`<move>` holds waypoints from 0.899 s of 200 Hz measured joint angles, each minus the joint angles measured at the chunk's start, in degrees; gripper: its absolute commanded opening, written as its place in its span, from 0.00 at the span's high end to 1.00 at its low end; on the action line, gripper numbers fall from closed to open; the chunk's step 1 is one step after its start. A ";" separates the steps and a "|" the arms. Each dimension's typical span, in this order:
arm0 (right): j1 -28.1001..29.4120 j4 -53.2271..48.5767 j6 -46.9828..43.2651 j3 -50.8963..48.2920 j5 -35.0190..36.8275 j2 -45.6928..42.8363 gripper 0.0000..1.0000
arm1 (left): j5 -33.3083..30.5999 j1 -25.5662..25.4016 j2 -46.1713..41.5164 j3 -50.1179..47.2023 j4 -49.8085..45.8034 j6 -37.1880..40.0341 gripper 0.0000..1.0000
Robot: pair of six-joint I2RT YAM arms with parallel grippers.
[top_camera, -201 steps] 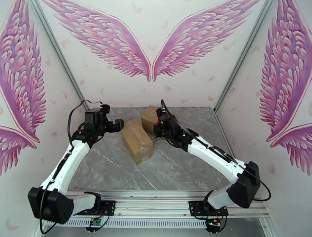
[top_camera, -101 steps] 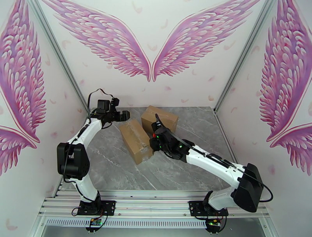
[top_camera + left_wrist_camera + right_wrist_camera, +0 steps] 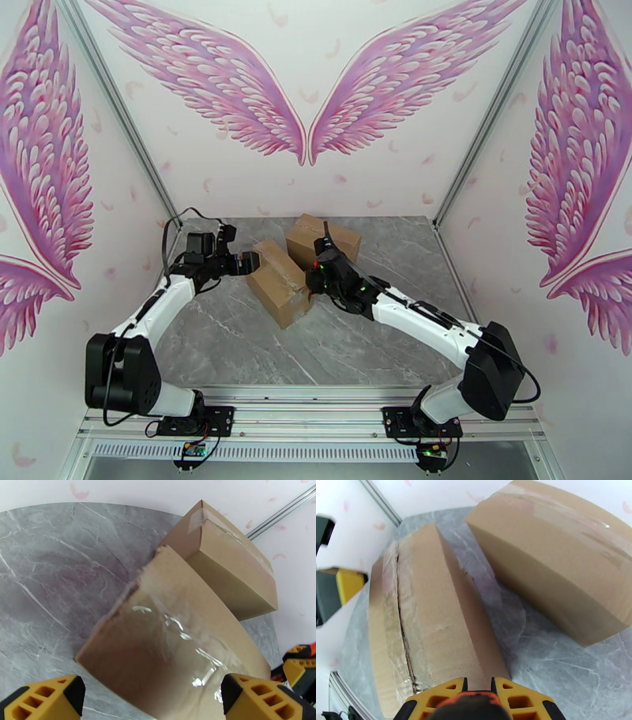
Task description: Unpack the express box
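left fingers (image 3: pixel 43 697): only the tips show in the left wrist view, cut by the bottom edge; blurred and cut by the left edge in the right wrist view.
near box (image 3: pixel 173 645): its near end is blurred and runs off the bottom edge.
far box (image 3: pixel 233 574): one lower corner hidden behind the near box.
right gripper (image 3: pixel 310 283): covers the near box's right side from above; contact cannot be told.
right fingers (image 3: pixel 434 701): cut by the bottom edge; a dark, orange-rimmed blur sits between them, unidentifiable.
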 measured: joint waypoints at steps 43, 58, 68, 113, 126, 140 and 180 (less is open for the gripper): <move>-1.86 1.29 0.72 -0.09 0.59 0.94 1.00 | -4.31 -2.91 -6.97 -1.88 -2.10 1.73 0.03; -2.32 1.99 2.78 -1.55 1.66 -0.17 1.00 | -8.22 -4.26 -9.51 -1.92 -2.89 5.07 0.02; -2.51 2.56 4.74 -4.00 2.23 -2.21 1.00 | -11.56 -5.33 -11.58 -1.97 -3.08 8.48 0.01; -0.79 10.40 19.76 -19.69 7.10 -15.50 1.00 | -17.51 -9.55 -17.11 -3.52 -0.39 31.43 0.01; 0.44 13.44 22.29 -22.38 9.20 -17.35 1.00 | -18.40 -8.61 -15.47 -2.78 -0.07 33.86 0.01; 1.22 16.55 24.28 -24.24 10.97 -18.25 1.00 | -19.26 -6.51 -11.47 0.13 -0.31 33.16 0.01; 1.55 25.16 26.82 -26.58 13.99 -18.32 1.00 | -18.01 -2.62 1.40 10.69 -0.26 23.76 0.01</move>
